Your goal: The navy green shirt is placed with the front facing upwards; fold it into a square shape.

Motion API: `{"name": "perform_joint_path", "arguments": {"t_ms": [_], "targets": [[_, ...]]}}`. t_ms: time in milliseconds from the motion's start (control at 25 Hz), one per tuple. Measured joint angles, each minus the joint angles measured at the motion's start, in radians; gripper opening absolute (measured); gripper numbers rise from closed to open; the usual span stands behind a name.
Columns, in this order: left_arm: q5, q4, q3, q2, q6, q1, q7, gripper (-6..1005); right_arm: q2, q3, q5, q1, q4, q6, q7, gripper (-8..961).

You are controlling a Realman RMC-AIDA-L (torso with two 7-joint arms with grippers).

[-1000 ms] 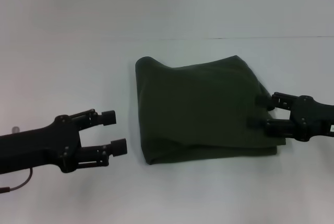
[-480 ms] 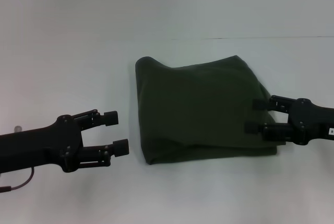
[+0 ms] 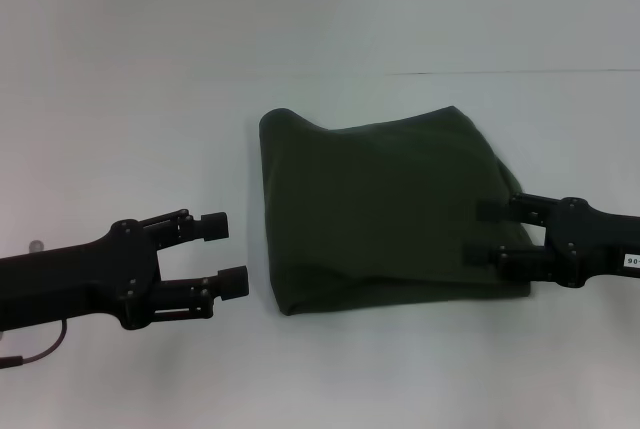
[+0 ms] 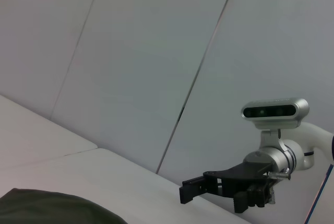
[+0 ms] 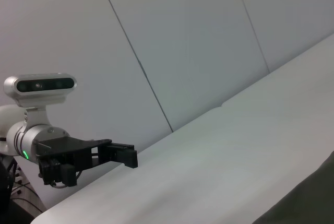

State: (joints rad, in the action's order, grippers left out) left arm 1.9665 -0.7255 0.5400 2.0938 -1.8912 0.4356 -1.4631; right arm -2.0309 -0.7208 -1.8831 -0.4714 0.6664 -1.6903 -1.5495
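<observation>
The navy green shirt (image 3: 385, 209) lies folded into a rough rectangle in the middle of the white table, plain side up, with no lettering showing. My left gripper (image 3: 223, 253) is open and empty, just left of the shirt's near left corner and not touching it. My right gripper (image 3: 482, 232) is open, with its fingertips over the shirt's right edge. The left wrist view shows a bit of the shirt (image 4: 52, 208) and the right gripper (image 4: 201, 190) beyond it. The right wrist view shows the shirt's corner (image 5: 313, 203) and the left gripper (image 5: 117, 153).
The white table (image 3: 150, 99) spreads around the shirt on all sides. A grey panelled wall (image 4: 156, 51) stands behind the table. A thin cable (image 3: 30, 354) hangs under the left arm.
My right gripper has moved a little to the left, further over the shirt's right edge. My left gripper has barely moved. The shirt has kept its shape.
</observation>
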Motion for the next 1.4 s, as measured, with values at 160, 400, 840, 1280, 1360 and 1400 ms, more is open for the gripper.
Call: {"name": "perform_joint_path", "arguments": {"t_ms": [160,400,840,1280,1360,1400], "targets": [[0.0,0.0,0.0,0.0,-0.001,0.0,0.0,891,0.001,-0.001,0.0,0.001,0.0,-0.001,-0.001,927],[0.0,-0.001,0.001,0.0,-0.008,0.001,-0.002,891,0.002,-0.002,-0.001,0.0,-0.003,-0.002,-0.005,927],[0.002,-0.004,0.021,-0.003,-0.011,0.009,-0.021,892,0.003,-0.006,-0.024,-0.007,0.004,-0.006,-0.024,927],[0.004,-0.005,0.028,-0.004,-0.011,0.016,-0.024,892,0.009,-0.017,-0.025,-0.013,0.002,-0.007,-0.03,927],[0.005,-0.005,0.031,-0.004,-0.011,0.017,-0.024,892,0.009,-0.021,-0.025,-0.013,0.002,-0.007,-0.031,927],[0.005,-0.005,0.033,-0.005,-0.01,0.017,-0.025,892,0.009,-0.022,-0.025,-0.013,0.001,-0.007,-0.031,927]]}}
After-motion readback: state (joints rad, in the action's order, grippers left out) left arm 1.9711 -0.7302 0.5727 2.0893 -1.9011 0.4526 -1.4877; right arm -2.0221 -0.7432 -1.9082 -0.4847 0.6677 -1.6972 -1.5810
